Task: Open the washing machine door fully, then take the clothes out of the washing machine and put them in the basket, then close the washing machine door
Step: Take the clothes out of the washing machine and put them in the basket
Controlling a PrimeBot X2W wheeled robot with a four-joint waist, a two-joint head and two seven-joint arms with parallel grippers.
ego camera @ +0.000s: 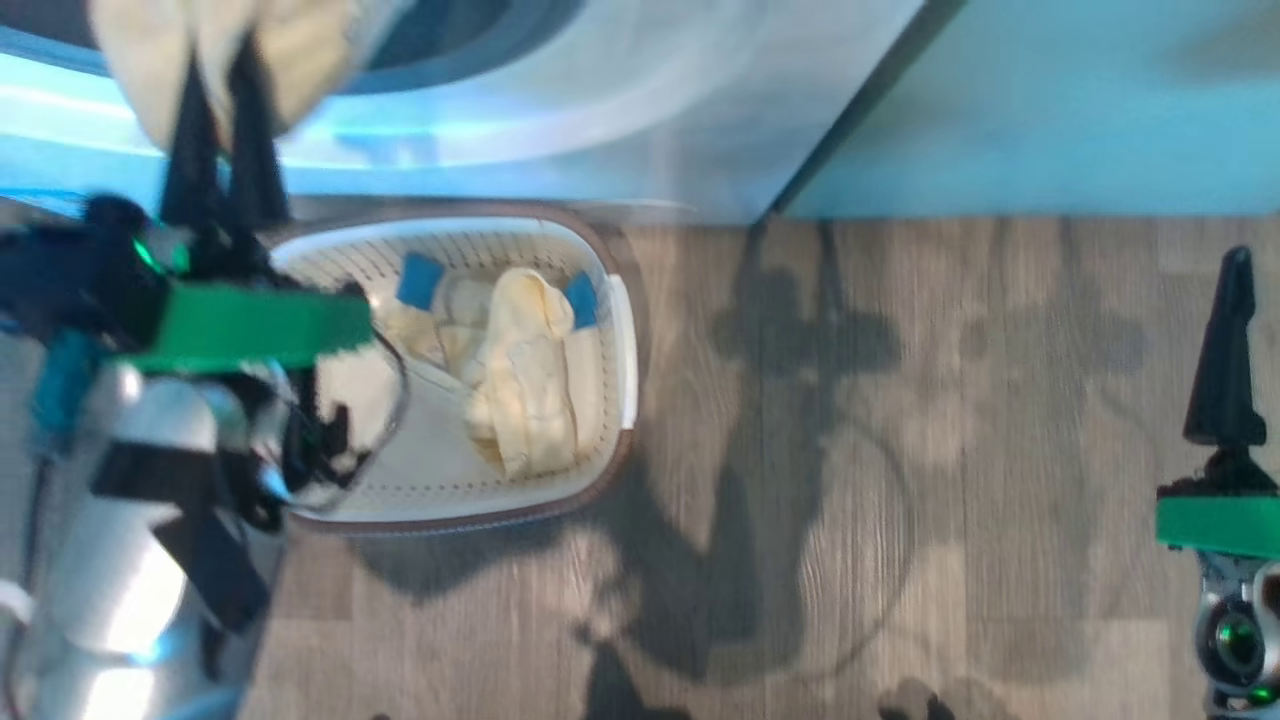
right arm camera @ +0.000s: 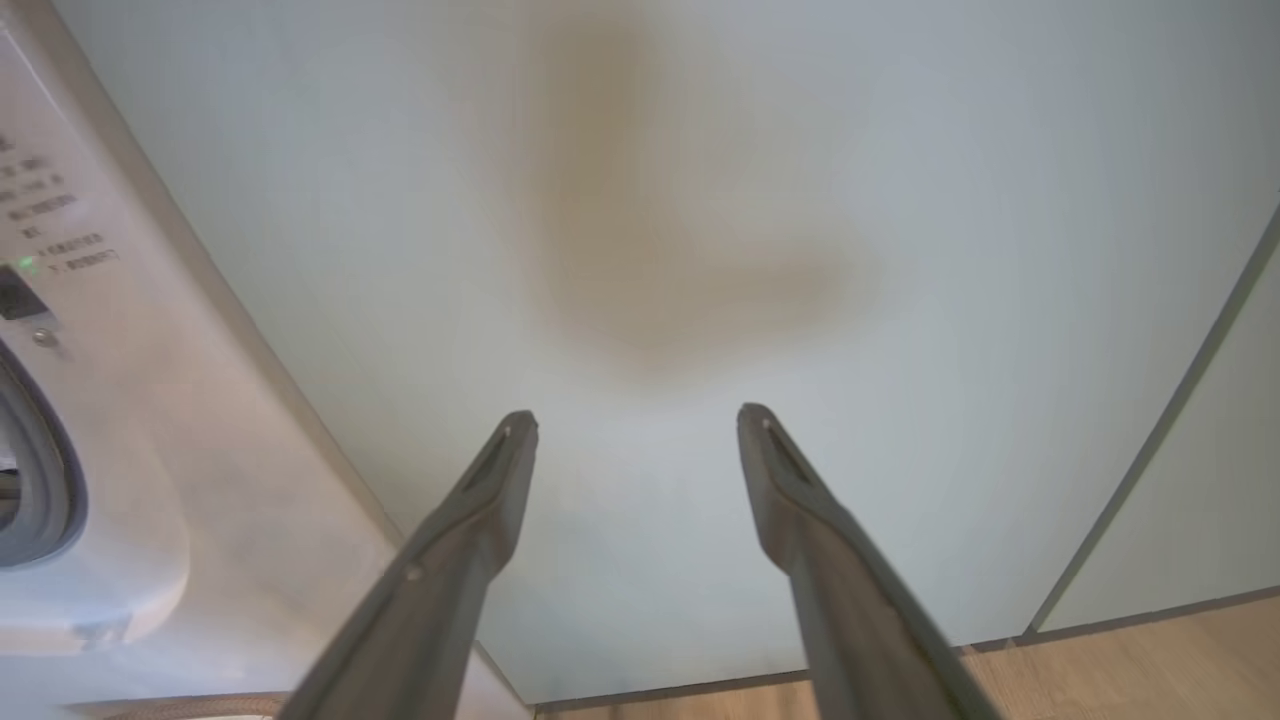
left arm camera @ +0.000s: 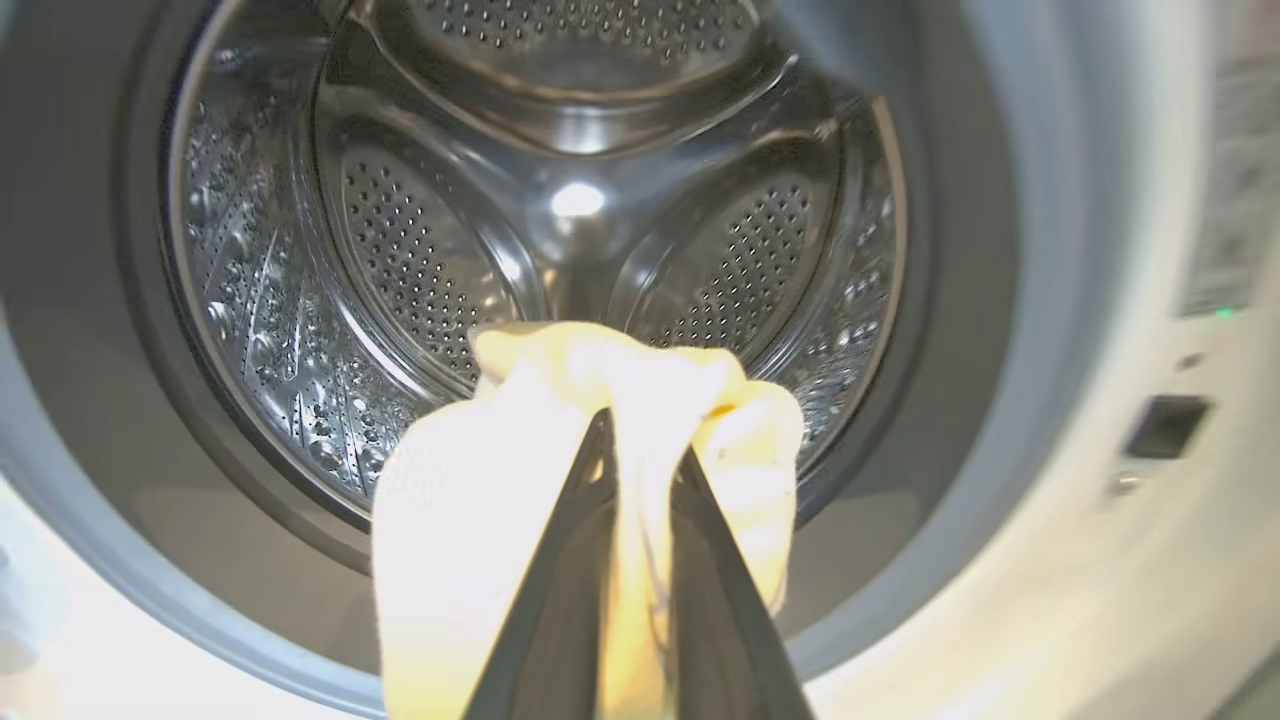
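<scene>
Two tapered fingers (left arm camera: 565, 580) pinch soft cream cloth (left arm camera: 450, 520); perforated steel drum (left arm camera: 420, 250).

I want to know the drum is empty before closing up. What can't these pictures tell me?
Part of drum: left wrist view, hidden behind held garment and left gripper.
Basket, left end: head view, covered by left arm.
Washer opening: head view, blurred, cut by top edge.

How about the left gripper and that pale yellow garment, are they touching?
Touching. The left wrist view shows the left gripper shut on the pale yellow garment, with cloth pinched between its two dark fingers.
</scene>
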